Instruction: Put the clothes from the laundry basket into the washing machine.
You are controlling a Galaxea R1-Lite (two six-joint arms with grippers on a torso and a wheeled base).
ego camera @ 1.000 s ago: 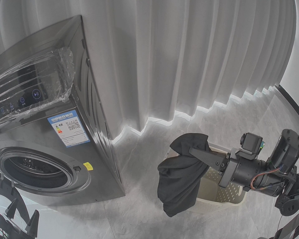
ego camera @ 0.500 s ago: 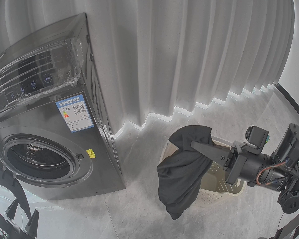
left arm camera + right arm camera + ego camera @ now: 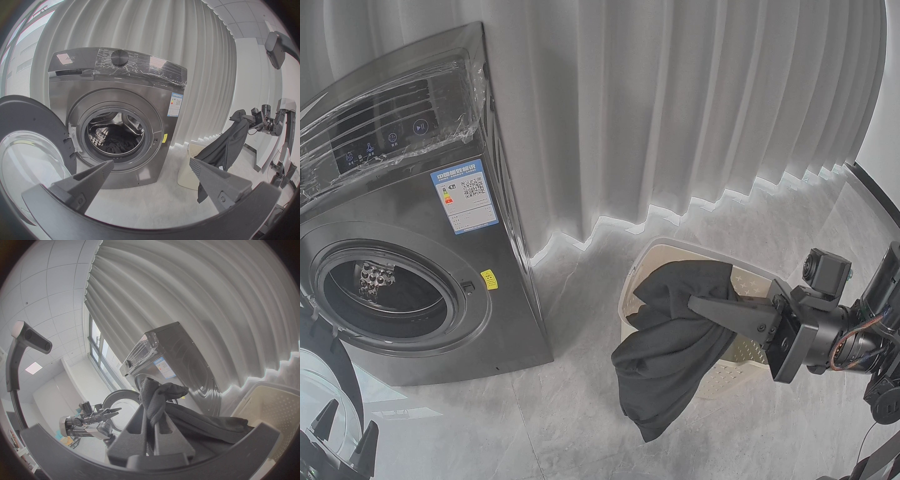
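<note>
The right gripper (image 3: 696, 305) was shut tight on a dark cloth (image 3: 669, 356). It held the cloth up in the air by the laundry basket (image 3: 647, 257), and the cloth hung down long in front of it. The basket stood on the floor (image 3: 575, 412), a little way from the washing machine (image 3: 425, 206), near a white curtain (image 3: 675, 94). The machine's round door (image 3: 28, 147) was wide open. Some dark clothes (image 3: 120, 142) lay inside the machine. The left gripper (image 3: 150, 164) was wide open and held nothing. It was low, in front of the machine.
</note>
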